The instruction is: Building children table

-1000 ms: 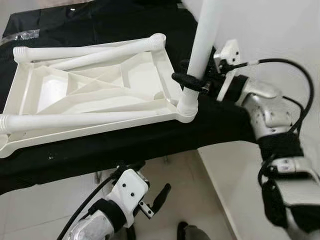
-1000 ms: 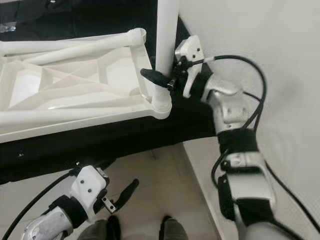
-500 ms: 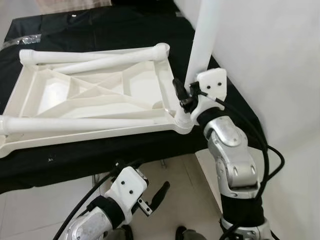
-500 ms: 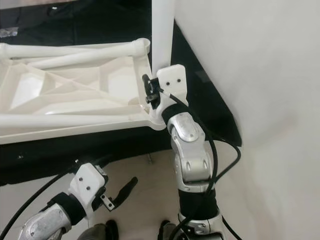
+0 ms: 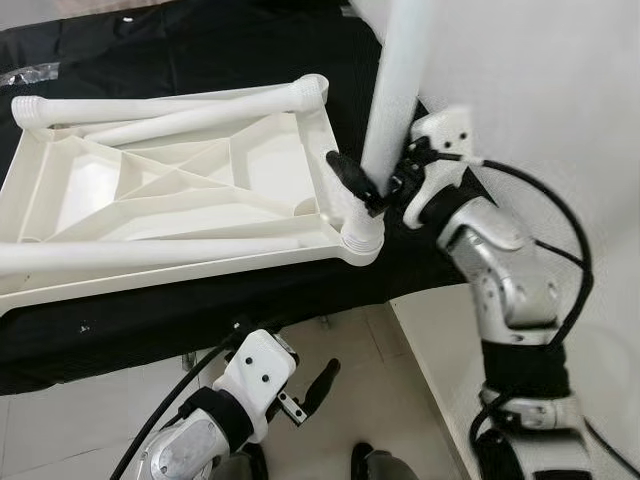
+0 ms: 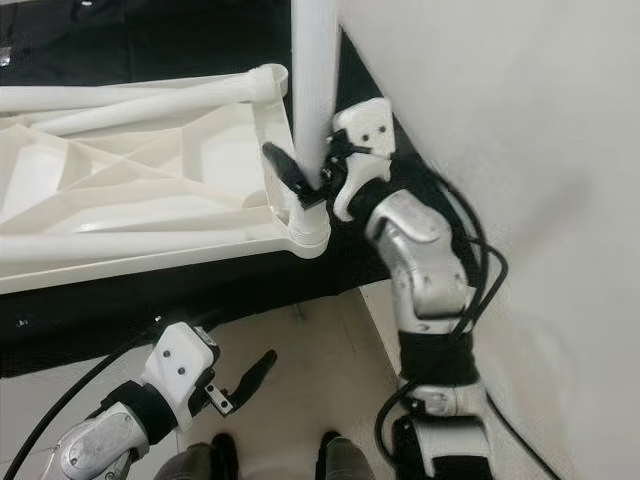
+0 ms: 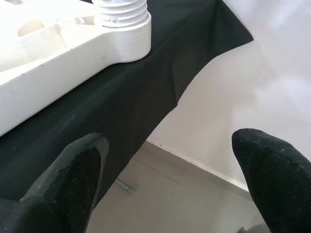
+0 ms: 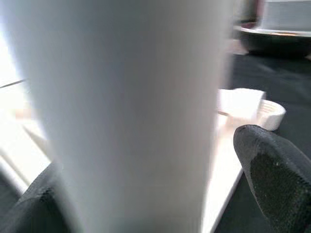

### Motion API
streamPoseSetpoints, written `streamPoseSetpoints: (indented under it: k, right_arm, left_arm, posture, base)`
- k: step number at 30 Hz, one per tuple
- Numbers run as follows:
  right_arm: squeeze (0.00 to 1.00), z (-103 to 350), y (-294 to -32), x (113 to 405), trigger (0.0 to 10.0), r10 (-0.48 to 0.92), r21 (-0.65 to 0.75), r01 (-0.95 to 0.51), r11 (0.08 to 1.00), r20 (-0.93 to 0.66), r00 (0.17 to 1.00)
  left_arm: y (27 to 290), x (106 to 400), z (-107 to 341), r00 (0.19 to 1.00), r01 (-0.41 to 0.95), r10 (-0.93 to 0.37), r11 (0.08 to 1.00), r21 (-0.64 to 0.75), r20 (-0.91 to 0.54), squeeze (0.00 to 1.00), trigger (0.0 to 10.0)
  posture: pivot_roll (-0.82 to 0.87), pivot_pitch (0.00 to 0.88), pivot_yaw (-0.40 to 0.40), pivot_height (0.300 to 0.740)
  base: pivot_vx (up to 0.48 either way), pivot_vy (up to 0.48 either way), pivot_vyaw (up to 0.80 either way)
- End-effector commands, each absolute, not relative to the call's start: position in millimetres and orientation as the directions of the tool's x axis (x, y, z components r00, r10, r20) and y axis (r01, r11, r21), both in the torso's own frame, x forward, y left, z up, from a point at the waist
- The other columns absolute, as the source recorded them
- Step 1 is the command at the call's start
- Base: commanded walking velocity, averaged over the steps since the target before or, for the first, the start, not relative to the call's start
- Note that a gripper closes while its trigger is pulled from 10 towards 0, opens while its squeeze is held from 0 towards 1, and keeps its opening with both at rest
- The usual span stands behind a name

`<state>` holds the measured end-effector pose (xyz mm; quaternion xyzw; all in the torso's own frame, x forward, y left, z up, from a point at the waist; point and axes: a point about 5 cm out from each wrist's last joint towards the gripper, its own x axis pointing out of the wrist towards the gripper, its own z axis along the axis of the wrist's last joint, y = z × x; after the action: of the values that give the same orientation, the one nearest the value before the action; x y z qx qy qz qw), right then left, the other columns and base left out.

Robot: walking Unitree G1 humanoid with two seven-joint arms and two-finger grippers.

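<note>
The upright white leg [image 5: 398,90] stands low between the right tool's open jaws at the tabletop's [image 5: 180,200] near corner on the black-draped surface [image 5: 200,310]; the left tool [image 5: 305,392] is held open, empty, below the edge.

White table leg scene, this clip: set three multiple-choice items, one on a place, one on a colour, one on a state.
1. Where does the upright table leg stand?
A. in the tabletop's near right corner socket
B. flat on the floor
C. in the far left corner

2. What colour is the cloth under the upturned tabletop?
A. red
B. black
C. yellow

3. How is the left gripper?
A. shut on the leg
B. shut on the cloth
C. open, holding nothing

Key: 1 A, the leg rises from the corner socket nearest the right gripper, whose jaws sit around it; 2 B, the cloth is black; 3 C, the left wrist view shows its jaws spread over bare floor.
</note>
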<state>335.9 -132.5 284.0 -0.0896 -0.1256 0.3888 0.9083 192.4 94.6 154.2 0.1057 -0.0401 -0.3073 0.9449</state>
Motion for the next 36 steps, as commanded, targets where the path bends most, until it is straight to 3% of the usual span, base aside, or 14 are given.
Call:
streamPoseSetpoints:
  k: [1,3,5,12,14,21,24,27,30,31,32,33,34,36]
  right_arm:
    - [0.00,286,-130,334,10.0,0.814,-0.285,-0.765,0.578,0.132,0.566]
    - [0.00,290,-135,333,10.0,0.880,-0.342,-0.818,0.462,0.066,0.470]
    - [0.00,295,-141,335,10.0,0.911,-0.320,-0.857,0.403,0.054,0.408]
    - [0.00,292,-146,338,10.0,0.940,-0.281,-0.899,0.337,0.038,0.340]
    - [0.00,288,-144,339,0.0,0.957,-0.254,-0.923,0.287,0.036,0.288]
    - [0.00,281,-143,337,0.0,0.965,-0.236,-0.936,0.260,0.043,0.257]
    - [0.00,273,-140,337,0.0,0.946,-0.242,-0.916,0.320,0.040,0.320]
    - [0.00,264,-142,336,0.0,0.881,-0.208,-0.857,0.471,0.069,0.468]
    - [0.00,258,-144,332,0.0,0.837,-0.171,-0.819,0.547,0.091,0.540]
    - [0.00,245,-139,328,0.0,0.760,-0.100,-0.753,0.650,0.098,0.642]
    - [0.00,245,-139,328,0.0,0.760,-0.100,-0.753,0.650,0.098,0.642]
    - [0.00,217,-135,319,0.0,0.482,-0.047,-0.480,0.876,0.028,0.876]
    - [0.00,206,-138,312,0.0,0.298,-0.065,-0.298,0.952,-0.011,0.954]
    - [0.00,202,-133,305,0.0,0.215,-0.088,-0.215,0.973,-0.016,0.977]
  left_arm:
    - [93,189,150,0.808,0.575,-0.590,0.788,0.220,0.001,0.00,10.0]
    - [92,189,151,0.808,0.574,-0.589,0.789,0.219,0.005,0.00,10.0]
    - [92,188,151,0.809,0.572,-0.588,0.790,0.218,0.006,0.00,10.0]
    - [93,187,151,0.809,0.572,-0.587,0.791,0.218,0.006,0.00,10.0]
    - [93,187,150,0.809,0.572,-0.587,0.790,0.219,0.004,0.00,10.0]
    - [93,187,149,0.810,0.571,-0.586,0.791,0.220,0.004,0.00,10.0]
    - [93,188,149,0.810,0.571,-0.586,0.791,0.218,0.005,0.00,10.0]
    - [93,189,148,0.810,0.573,-0.587,0.791,0.216,0.003,0.00,10.0]
    - [93,189,148,0.810,0.573,-0.587,0.791,0.216,0.003,0.00,10.0]
    - [93,189,148,0.810,0.572,-0.586,0.791,0.216,0.003,0.00,10.0]
    - [93,189,148,0.810,0.572,-0.586,0.791,0.216,0.003,0.00,10.0]
    - [94,190,149,0.810,0.572,-0.586,0.791,0.216,0.001,0.00,10.0]
    - [95,190,149,0.810,0.572,-0.586,0.791,0.216,0.000,0.00,10.0]
    - [94,190,149,0.809,0.574,-0.587,0.790,0.216,0.000,0.00,10.0]
  posture:
    - [0.01,0.256,-0.039,0.740]
    - [0.01,0.267,-0.039,0.740]
    - [0.02,0.263,-0.039,0.740]
    - [0.01,0.258,-0.039,0.740]
    - [0.01,0.259,-0.034,0.740]
    - [0.00,0.255,-0.031,0.740]
    - [0.00,0.257,-0.032,0.740]
    - [0.02,0.258,-0.033,0.740]
    - [0.02,0.258,-0.033,0.740]
    - [0.01,0.269,-0.035,0.740]
    - [0.01,0.269,-0.035,0.740]
    - [0.02,0.282,-0.037,0.740]
    - [0.01,0.283,-0.037,0.740]
    - [0.01,0.281,-0.035,0.740]
  base:
    - [0.000,0.000,0.00]
    - [0.000,0.000,0.00]
    - [0.000,0.000,0.00]
    - [0.000,0.000,0.00]
    - [0.000,0.000,0.00]
    - [0.000,0.000,0.00]
    - [0.000,0.000,0.00]
    - [0.000,0.000,0.00]
    - [0.000,0.000,0.00]
    - [0.000,0.000,0.00]
    - [0.000,0.000,0.00]
    - [0.000,0.000,0.00]
    - [0.000,0.000,0.00]
    - [0.000,0.000,0.00]
